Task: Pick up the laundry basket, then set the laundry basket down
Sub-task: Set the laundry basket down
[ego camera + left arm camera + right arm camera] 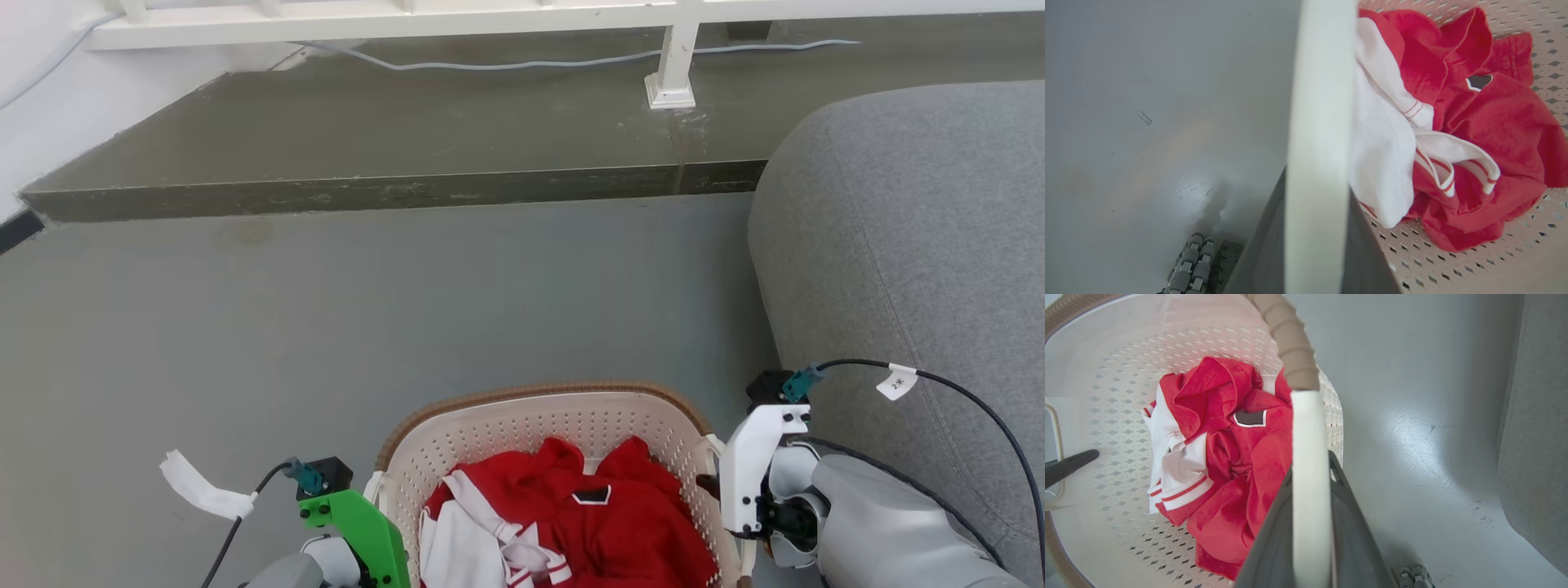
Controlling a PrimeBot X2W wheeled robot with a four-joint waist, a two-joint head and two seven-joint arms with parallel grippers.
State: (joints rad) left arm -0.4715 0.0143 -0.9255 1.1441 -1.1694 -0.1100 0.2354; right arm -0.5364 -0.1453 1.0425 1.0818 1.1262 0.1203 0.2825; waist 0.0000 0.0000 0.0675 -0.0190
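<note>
Holding the basket (pixel 522 425) by both handles, low and central in the head view, right between the two arms. Clamping the white left handle (pixel 1323 81) with the left pincer (pixel 1318 192), one dark finger on each side. Same story opposite: right pincer (pixel 1310 473) closed around the right handle (pixel 1308 424), just below the brown rim (pixel 1290 347). Inside, a crumpled red-and-white garment (pixel 620 523). Near the right side, a grey sofa (pixel 914 229). Off the floor (pixel 408 310) or resting on it? Cannot tell.

left hand (pixel 1318 183) around a white handle (pixel 1318 102) of the laundry basket (pixel 1515 261), red-and-white clothes (pixel 1453 143) inside
</note>
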